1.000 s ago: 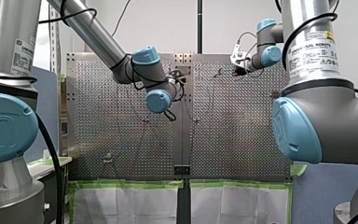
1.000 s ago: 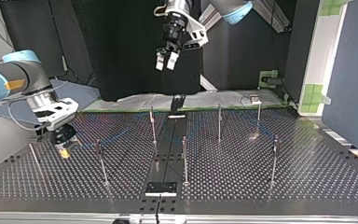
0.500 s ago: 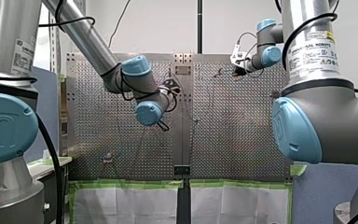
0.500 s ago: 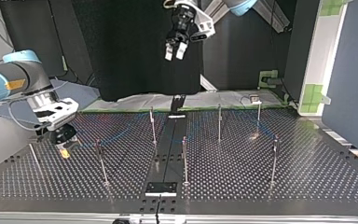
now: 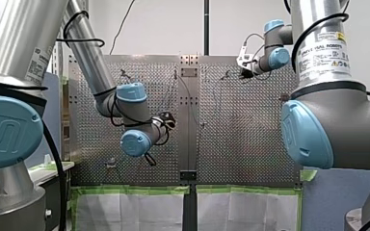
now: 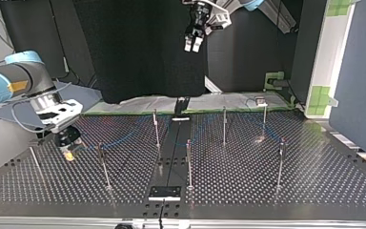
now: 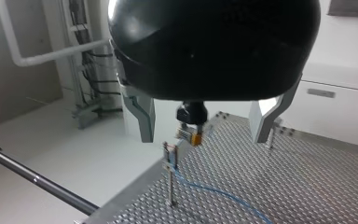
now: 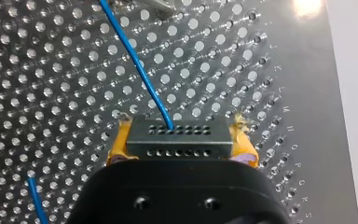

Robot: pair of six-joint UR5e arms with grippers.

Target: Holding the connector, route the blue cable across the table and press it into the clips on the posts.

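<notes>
Perforated table — right fingers clamp connector, blue cable trailing; left fingers wide.

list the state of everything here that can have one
left gripper: open, empty, high above the table
right gripper: shut on the connector, low near the table
connector: gripped, cable plugged in
blue cable: attached to the connector, trailing across the table
posts: upright
</notes>
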